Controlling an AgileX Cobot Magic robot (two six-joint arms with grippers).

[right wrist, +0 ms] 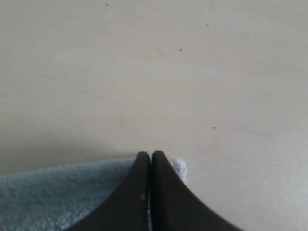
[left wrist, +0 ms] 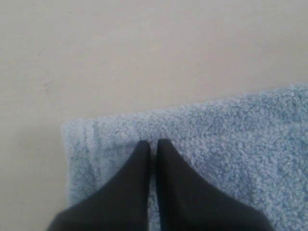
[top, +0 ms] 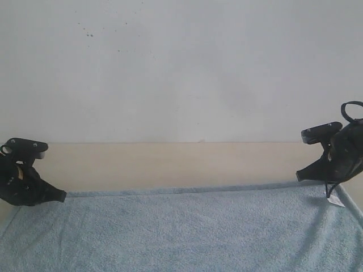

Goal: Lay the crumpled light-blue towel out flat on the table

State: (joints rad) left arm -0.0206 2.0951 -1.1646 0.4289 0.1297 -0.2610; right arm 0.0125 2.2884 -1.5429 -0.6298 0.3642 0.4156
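Exterior view: the towel [top: 187, 232] lies on the table [top: 170, 164], light blue terry filling the near part of the view, and looks mostly flat. Its far hem [top: 181, 189] runs in a straight line between my two grippers. My left gripper [top: 61, 195] sits low at the left far corner and my right gripper [top: 299, 177] at the right far corner, next to a small white tag [top: 334, 199]. A bare strip of table lies beyond the hem, then a plain wall [top: 181, 68]. The towel's near and side edges run out of frame.

Left wrist view: my jaws are pressed together, only a thin slit between them, with the tips [left wrist: 153, 143] on the cloth just inside the corner. They look to be pinching the terry. Bare table on two sides of the corner.

Right wrist view: my jaws are pressed together right at the towel's corner [right wrist: 150, 155], cloth showing on both sides of the tips, so I judge they pinch it. Open table ahead, a few specks only.

Handling: soft, light, limp and not fragile. It sags and folds if slack, and the pile drags on the table. Corners and hem are the best hold. There is plenty of free room outward and beyond the hem.
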